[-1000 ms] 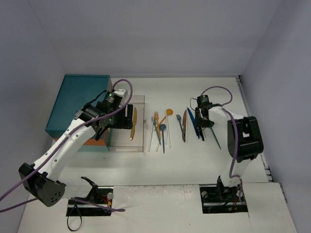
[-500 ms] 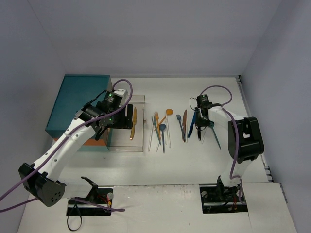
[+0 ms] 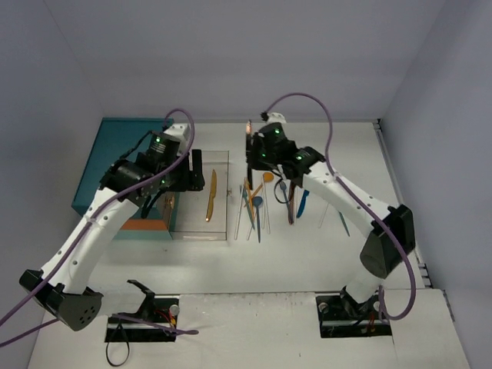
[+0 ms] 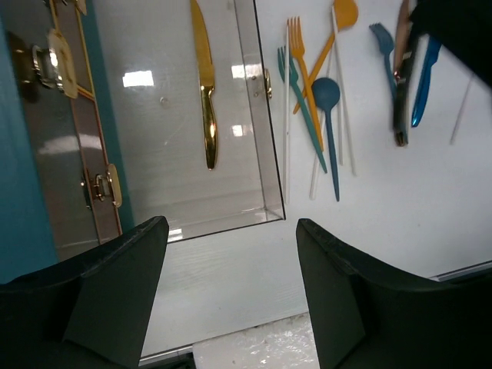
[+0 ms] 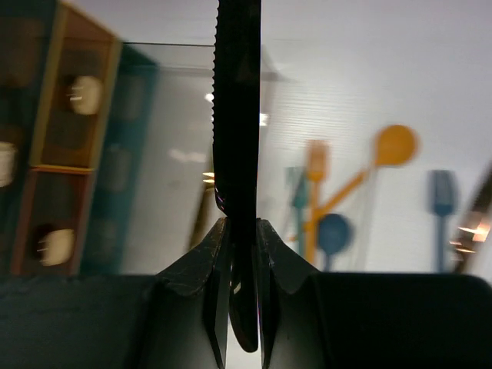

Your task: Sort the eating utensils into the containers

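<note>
A dark knife (image 5: 237, 115) with tiny teeth along one edge is pinched tight in my right gripper (image 5: 241, 227). The knife sticks out on both sides of my fingers. Seen from above, I hold it up over the far end of the row of loose things, close to the far corner of the clear drawer (image 4: 268, 138). That drawer is pulled out of the teal chest (image 3: 123, 150), and one orange knife (image 4: 203, 84) lies flat inside it. My left gripper (image 4: 229, 224) hangs over the near end of the drawer with its two fingers spread wide and nothing between them. The other things lie on the white table (image 3: 307, 261) beside the drawer. There is an orange fork (image 4: 301, 61), an orange spoon (image 4: 346, 11), a teal fork (image 4: 282, 58) and a blue spoon (image 4: 327, 92), all crossing over each other, with pale chopsticks (image 4: 287, 115) among them. A bit further over lie a blue fork (image 4: 380, 34), a brown knife (image 4: 401, 92) and a blue knife (image 4: 425, 77).
</note>
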